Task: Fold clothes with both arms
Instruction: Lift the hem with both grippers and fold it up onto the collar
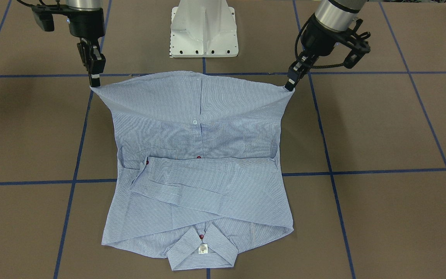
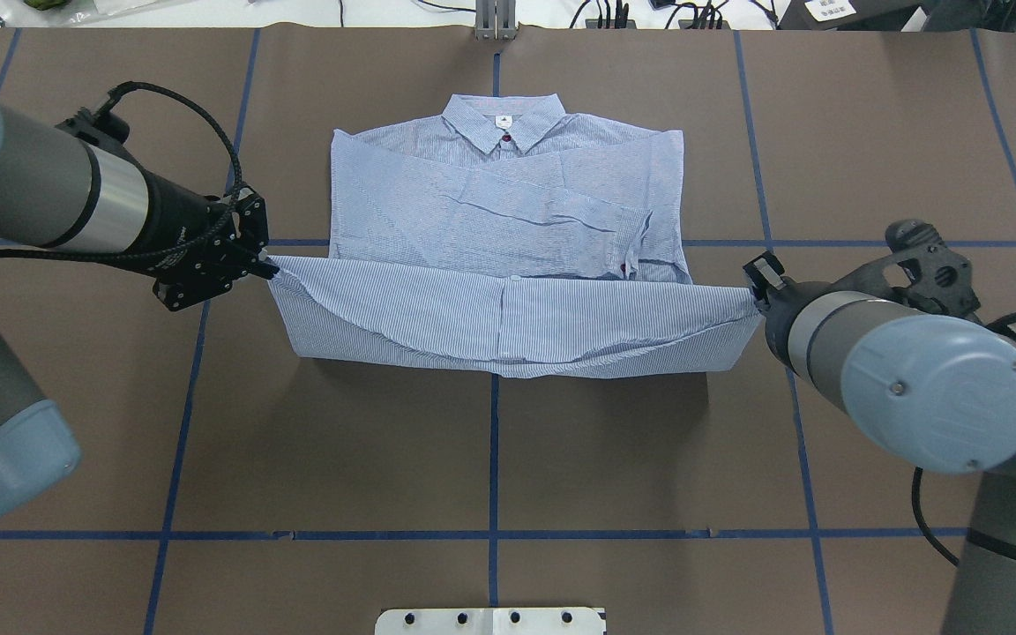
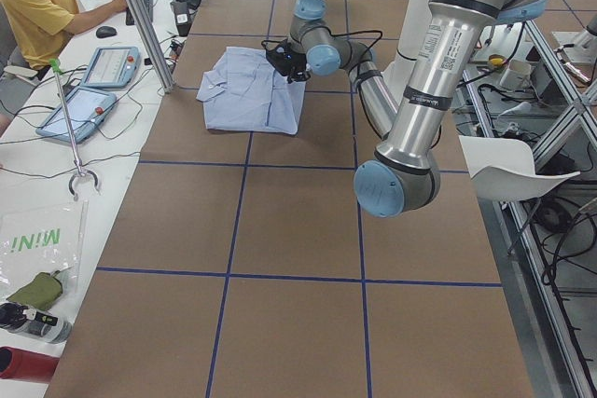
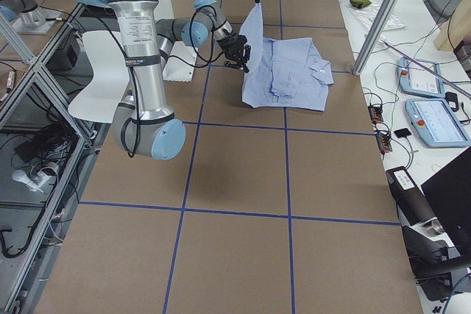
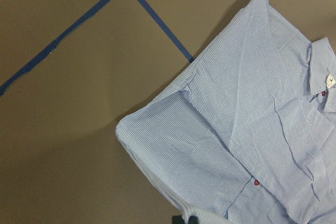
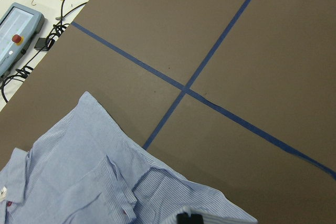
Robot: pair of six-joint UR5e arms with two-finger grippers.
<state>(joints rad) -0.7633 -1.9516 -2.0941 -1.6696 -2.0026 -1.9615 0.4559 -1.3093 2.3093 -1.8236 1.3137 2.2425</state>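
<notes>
The light blue striped shirt [image 2: 508, 203] lies front up on the brown table, collar [image 1: 201, 248] at the far side from the robot, sleeves folded across the chest. Its hem half is lifted off the table and stretched taut between both grippers. My left gripper [image 2: 268, 265] is shut on the hem's left corner [image 1: 289, 88]. My right gripper [image 2: 759, 295] is shut on the hem's right corner [image 1: 94, 88]. The shirt also shows in the left wrist view [image 5: 236, 129] and the right wrist view [image 6: 79, 171], with the fingertips barely in view at the bottom edges.
The white pedestal base [image 1: 204, 31] stands behind the lifted hem. Blue tape lines [image 2: 492, 459] grid the brown table. A side bench with tablets [image 3: 107, 67] and a seated operator [image 3: 37, 6] lies beyond the collar side.
</notes>
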